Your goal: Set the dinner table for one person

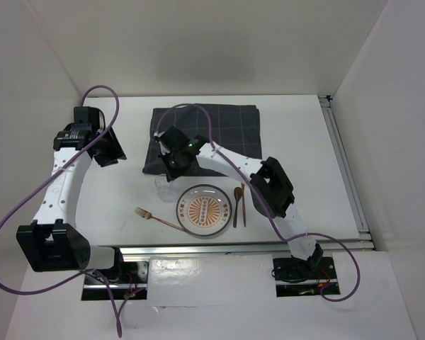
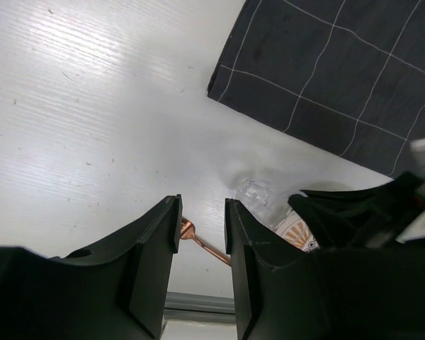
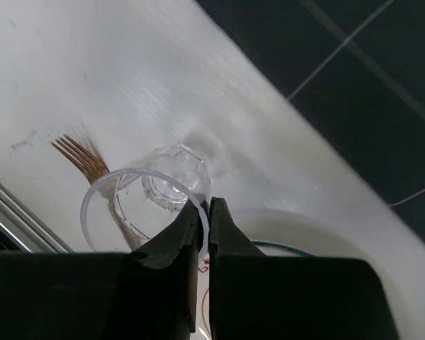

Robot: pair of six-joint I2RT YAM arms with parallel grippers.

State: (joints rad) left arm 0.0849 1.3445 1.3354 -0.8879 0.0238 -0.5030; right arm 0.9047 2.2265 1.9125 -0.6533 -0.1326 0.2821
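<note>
Right gripper (image 3: 204, 219) clamps clear glass (image 3: 163, 188) rim beside patterned plate (image 1: 186, 195) on dinner table (image 1: 297, 142); left gripper (image 2: 202, 234) parted, empty.

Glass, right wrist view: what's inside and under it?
Inside the glass nothing shows. White table and part of the fork show through it. The right gripper pinches its rim, covering that bit. Base contact: cannot tell.

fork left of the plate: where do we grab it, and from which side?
Mid-handle, straight down from above, fingers across its narrow width. The fork lies flat on the dinner table, so nothing gets under it from the side, and its handle end sits close to the plate. The open left gripper is on that side; the right gripper holds the glass.
</note>
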